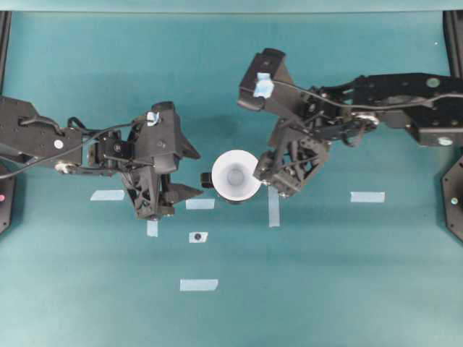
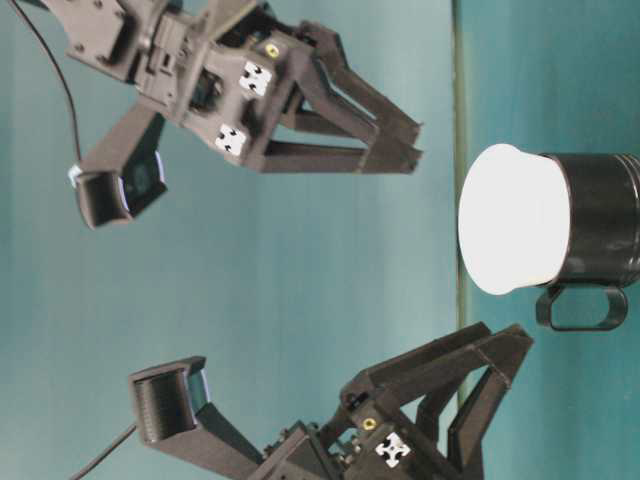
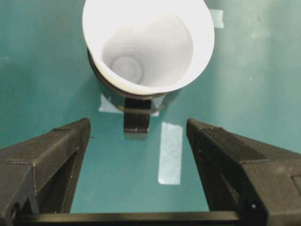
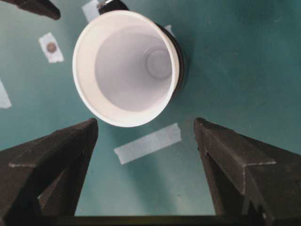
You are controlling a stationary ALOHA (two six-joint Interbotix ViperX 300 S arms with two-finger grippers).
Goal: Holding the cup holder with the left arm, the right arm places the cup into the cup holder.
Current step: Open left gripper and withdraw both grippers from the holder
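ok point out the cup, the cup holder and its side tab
cup (image 3: 141, 52), left wrist view, inner wall
cup holder (image 2: 605, 215), table-level view, black side wall
side tab (image 3: 137, 120), left wrist view, middle of the tab

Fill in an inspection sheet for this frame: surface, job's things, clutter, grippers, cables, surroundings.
Surface: teal table, marked with pale tape strips.
Job's things: white cup sits inside the black cup holder, whose side tab faces the left gripper.
Clutter: small dark dot on a tape square.
Grippers: left gripper open and empty; right gripper open and empty, beside the cup.
Cables: black cable along the left arm.
Surroundings: dark frame parts at the side edges.
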